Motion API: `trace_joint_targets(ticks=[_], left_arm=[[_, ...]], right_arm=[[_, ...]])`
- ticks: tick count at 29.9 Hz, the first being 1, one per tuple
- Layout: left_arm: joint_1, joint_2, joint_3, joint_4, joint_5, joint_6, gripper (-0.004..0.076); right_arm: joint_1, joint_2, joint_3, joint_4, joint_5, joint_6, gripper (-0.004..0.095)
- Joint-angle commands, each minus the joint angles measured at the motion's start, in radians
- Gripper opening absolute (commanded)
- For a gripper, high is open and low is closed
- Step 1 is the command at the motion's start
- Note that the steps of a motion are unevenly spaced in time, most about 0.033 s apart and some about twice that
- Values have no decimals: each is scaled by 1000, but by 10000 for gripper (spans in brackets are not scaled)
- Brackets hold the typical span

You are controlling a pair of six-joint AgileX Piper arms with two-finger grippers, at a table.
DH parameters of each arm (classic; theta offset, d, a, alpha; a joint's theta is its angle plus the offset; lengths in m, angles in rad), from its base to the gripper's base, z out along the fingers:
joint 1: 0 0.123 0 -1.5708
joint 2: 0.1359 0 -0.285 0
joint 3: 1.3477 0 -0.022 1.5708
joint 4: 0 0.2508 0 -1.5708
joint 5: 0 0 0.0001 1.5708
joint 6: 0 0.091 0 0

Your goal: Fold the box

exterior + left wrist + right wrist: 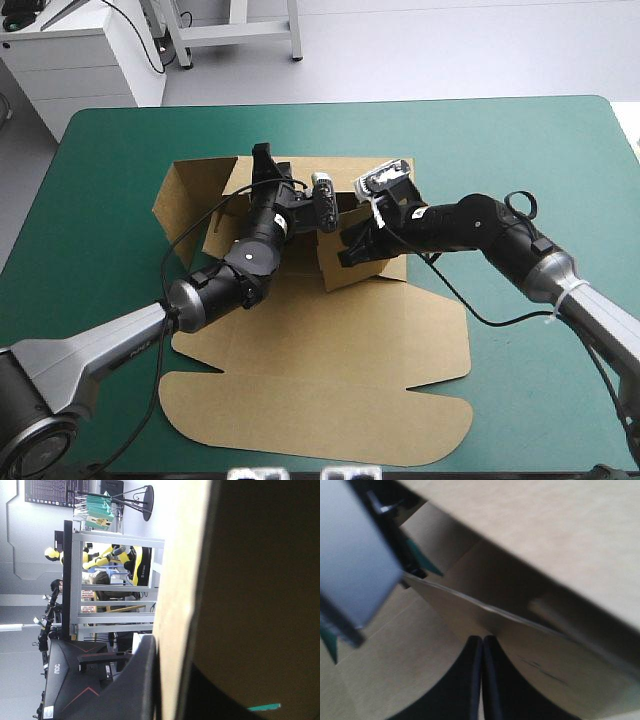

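Teal-green surface carries the brown box at its middle, near panels lying flat and far walls raised. At left, the left gripper clamps a standing far wall. At right, the right gripper, closed to a point, touches a raised flap.

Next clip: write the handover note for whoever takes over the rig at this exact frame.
Left gripper: appears shut on a raised far wall of the brown cut-board box, with the board between its fingers.
Right gripper: shut, holding nothing, tips at a raised inner panel.
The box lies mid-table on the teal-green cover. The far side panel is up and the near lid with rounded flaps is flat.
Done: far walls partly raised.
Left: tuck the walls to form the tray.
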Motion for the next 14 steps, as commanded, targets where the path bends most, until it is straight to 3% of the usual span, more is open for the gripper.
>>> trace_joint_targets(ticks=[1,9,12,14], left_arm=[[-11,-40,-33,34,1,-16,-8],[-11,-40,-35,34,1,-2,-8],[-11,-40,-35,34,5,12,-8],[-11,-40,-35,34,17,13,-8]], right_arm=[[28,-39,-29,103,13,-78,-17],[128,-39,-29,74,-46,-102,-13],[132,-37,-29,-28,-76,-20,-12],[130,-37,-26,-168,-94,102,-12]])
